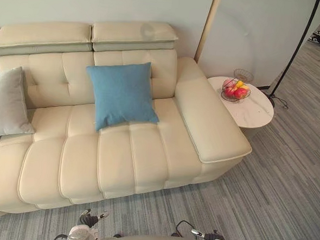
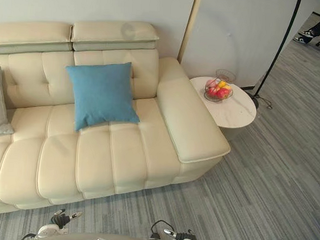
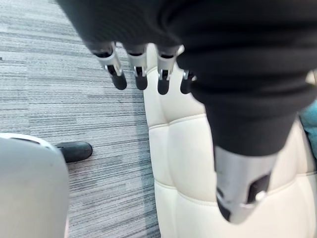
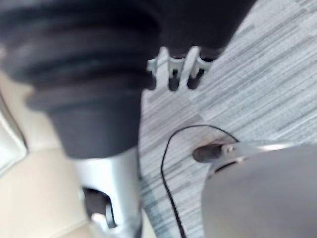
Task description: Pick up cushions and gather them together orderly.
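Fingers on both hands hang straight and slack, clasping nothing: left hand (image 3: 141,69) low beside the sofa's front edge, right hand (image 4: 173,74) over the floor. The sofa (image 1: 120,150) runs across in front of me. The blue cushion (image 1: 122,94) leans against its backrest, ahead and up from my fingers, a little nearer my left hand's line than my right's. It is square and slightly skewed, so no side is clearly the long one. The grey cushion (image 1: 6,102) stands at the far left, well apart from the blue one and on my left hand's side. Both lie across the seat from me, so I judge that I must close in and reach forward with the left.
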Available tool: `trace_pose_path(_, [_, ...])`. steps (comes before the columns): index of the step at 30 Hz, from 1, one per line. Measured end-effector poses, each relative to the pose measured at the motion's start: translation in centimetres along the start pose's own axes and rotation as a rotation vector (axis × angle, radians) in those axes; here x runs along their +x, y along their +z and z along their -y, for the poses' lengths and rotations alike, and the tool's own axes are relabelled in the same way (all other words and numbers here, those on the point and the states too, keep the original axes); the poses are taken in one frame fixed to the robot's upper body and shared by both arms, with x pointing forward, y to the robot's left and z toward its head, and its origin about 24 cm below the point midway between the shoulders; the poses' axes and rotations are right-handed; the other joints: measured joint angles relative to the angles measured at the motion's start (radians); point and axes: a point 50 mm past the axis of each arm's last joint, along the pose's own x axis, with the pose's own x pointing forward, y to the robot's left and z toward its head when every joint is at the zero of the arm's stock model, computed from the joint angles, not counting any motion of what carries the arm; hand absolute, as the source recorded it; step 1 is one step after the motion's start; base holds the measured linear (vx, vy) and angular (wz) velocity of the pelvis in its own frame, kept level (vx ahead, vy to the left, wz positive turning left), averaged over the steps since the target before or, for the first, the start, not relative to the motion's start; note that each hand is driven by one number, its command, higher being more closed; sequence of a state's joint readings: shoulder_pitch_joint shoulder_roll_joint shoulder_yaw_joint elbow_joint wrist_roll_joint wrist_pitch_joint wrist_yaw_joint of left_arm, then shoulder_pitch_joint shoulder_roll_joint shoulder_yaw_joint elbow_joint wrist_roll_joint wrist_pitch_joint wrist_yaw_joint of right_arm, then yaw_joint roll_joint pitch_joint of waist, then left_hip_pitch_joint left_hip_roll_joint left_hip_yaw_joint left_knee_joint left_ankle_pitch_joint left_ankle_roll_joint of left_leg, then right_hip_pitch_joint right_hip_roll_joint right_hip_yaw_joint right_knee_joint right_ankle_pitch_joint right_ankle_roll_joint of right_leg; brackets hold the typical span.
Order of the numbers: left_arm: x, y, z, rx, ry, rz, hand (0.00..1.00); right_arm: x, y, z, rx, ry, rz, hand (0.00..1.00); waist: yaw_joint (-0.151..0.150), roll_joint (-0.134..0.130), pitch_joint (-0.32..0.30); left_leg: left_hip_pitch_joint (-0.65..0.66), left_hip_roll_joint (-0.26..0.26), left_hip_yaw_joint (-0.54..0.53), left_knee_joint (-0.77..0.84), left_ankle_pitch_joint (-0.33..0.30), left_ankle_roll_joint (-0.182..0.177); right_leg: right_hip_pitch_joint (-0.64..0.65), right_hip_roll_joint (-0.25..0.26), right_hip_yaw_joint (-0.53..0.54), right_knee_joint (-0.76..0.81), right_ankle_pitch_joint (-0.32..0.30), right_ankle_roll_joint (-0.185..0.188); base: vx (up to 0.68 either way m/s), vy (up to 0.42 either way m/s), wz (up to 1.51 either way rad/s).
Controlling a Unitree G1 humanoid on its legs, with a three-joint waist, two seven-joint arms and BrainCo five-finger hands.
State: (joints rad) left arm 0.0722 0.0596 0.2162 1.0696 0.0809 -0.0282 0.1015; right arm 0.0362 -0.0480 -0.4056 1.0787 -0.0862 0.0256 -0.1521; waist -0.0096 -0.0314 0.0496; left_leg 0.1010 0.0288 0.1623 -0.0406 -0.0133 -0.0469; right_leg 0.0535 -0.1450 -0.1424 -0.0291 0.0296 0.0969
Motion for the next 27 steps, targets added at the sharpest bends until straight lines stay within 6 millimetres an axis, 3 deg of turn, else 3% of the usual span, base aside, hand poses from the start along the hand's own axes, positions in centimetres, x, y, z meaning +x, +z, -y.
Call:
trace_pose_path(11, [0.00,-0.01,-0.01,0.000,0.000,0.000,0.00,0.00,-0.03,0.01,0.000,0.000,-0.001,0.00,0.000,0.000,0.000,-0.003,0.000,-0.003,-0.003,0.000,0.000,0.000,-0.001,-0.006,-0.004,-0.003,0.000,0.00,0.000,0.01])
trace_pose_path(17, [0.02,-0.01,-0.02,0.002,-0.001,-0.006,0.00,0.01,-0.18,0.09,0.018,-0.003,-0.012,0.00,-0.001,0.001,-0.001,-0.018,0.000,-0.011,-0.013,0.000,-0.001,0.000,-0.004,-0.035,-0.029,0.008,0.020,0.02,-0.016,0.06])
trace_pose_path(27, [0.08,-0.12,-0.24,0.031,-0.017,-0.019,0.00,0.05,-0.06,-0.15,0.024,0.014,-0.026,0.00,-0.011,0.010,0.004,0.008,0.022,0.049,0.012,-0.032,-0.016,0.018,0.012,-0.040,-0.051,0.038,0.021,0.01,-0.031,-0.16])
